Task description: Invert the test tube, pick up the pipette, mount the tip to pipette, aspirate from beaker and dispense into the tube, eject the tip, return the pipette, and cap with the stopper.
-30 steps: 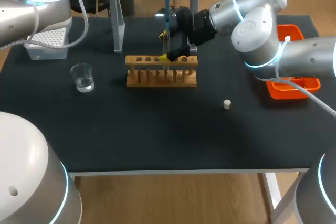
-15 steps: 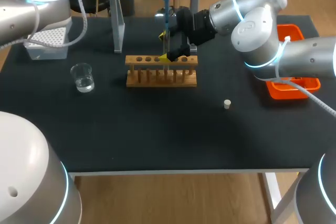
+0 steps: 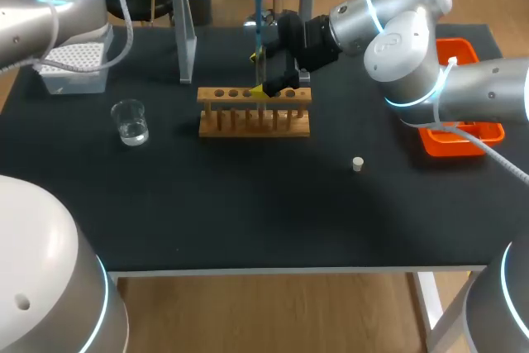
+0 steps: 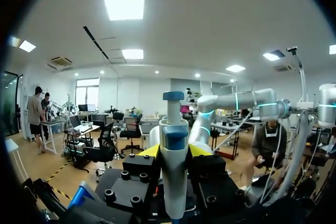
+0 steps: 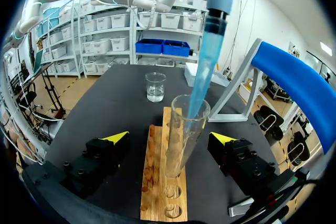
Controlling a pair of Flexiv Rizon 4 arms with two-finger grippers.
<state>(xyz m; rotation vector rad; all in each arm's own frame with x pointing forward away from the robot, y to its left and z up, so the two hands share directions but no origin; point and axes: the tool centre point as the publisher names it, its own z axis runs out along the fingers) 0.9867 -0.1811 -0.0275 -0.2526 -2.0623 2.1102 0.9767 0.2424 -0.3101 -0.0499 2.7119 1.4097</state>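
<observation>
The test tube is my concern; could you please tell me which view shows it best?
The right wrist view: the test tube stands in the rack within the open right gripper, the tip in its mouth. The head view shows only a sliver beside that gripper; the left wrist view shows just the pipette.

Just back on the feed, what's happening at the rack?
The left gripper holds the white and blue pipette, its blue tip inside the mouth of the clear glass test tube standing in the wooden rack. The right gripper sits open on either side of that tube. The small white stopper lies unused on the black table; the glass beaker stands apart.
</observation>
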